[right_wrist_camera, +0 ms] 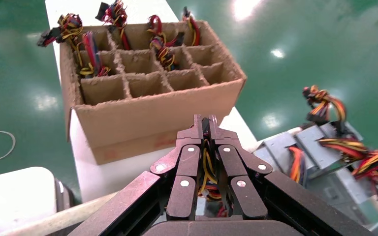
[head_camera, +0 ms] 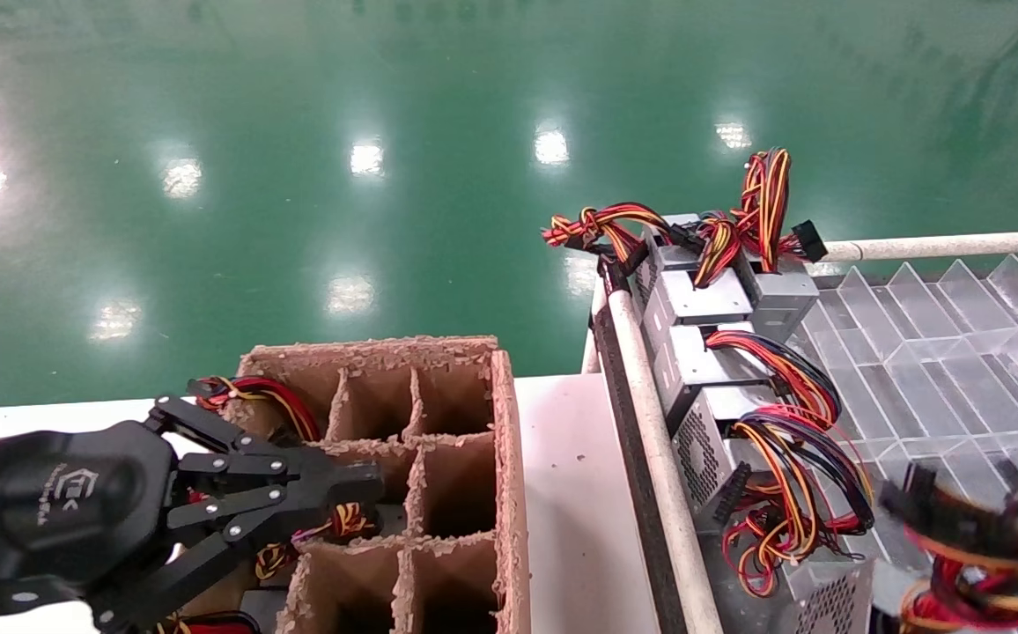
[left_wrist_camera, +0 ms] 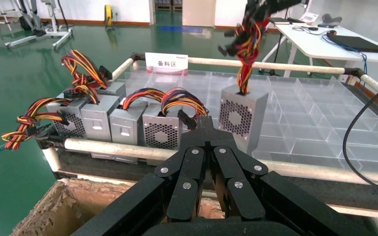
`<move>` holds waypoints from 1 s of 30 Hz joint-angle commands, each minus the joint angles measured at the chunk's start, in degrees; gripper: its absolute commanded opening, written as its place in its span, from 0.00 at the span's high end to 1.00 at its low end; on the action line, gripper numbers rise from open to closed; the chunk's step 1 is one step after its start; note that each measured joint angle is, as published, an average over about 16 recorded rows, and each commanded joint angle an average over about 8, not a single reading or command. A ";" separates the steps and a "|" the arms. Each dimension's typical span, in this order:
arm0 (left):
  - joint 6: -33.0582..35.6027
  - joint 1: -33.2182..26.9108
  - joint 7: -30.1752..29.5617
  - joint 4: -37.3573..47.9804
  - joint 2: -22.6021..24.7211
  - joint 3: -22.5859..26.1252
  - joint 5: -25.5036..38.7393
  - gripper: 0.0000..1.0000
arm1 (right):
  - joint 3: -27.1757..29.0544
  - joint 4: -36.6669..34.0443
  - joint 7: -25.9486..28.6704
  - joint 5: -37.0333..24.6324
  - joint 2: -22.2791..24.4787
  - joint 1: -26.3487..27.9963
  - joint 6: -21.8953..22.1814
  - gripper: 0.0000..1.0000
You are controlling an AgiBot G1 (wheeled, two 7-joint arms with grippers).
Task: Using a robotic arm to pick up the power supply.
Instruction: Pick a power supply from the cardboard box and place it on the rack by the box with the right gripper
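One power supply, wires pinched by right gripper; left gripper idle.

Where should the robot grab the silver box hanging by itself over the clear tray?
By the wire bundle, from above. The power supply hangs upright with its wires rising straight from its top; the right gripper looks shut on them.

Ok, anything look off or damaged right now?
Yes: the right gripper is shut on the wire bundle of one power supply, not its case; that unit hangs apart from the row. The cardboard box has frayed dividers. The left gripper hangs shut over it.
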 commanded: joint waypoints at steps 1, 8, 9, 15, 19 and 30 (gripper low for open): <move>0.00 0.00 0.00 0.00 0.00 0.00 0.00 1.00 | -0.75 -0.12 -1.13 0.36 0.23 -1.40 0.16 1.00; 0.00 0.00 0.00 0.00 0.00 0.00 0.00 1.00 | -2.58 -2.37 -4.45 1.17 -3.78 -3.73 1.51 1.00; 0.00 0.00 0.00 0.00 0.00 0.00 0.00 1.00 | -2.84 -3.00 -4.97 1.22 -4.54 -4.00 1.74 1.00; 0.00 0.00 0.00 0.00 0.00 0.00 0.00 1.00 | -4.23 -8.26 -8.78 1.57 -9.58 -5.67 2.70 1.00; 0.00 0.00 0.00 0.00 0.00 0.01 0.00 1.00 | -5.13 -11.21 -11.04 2.17 -12.02 -7.03 2.68 1.00; 0.00 0.00 0.00 0.00 0.00 0.01 -0.01 1.00 | -7.18 -11.91 -12.31 3.78 -11.85 -10.06 2.95 0.20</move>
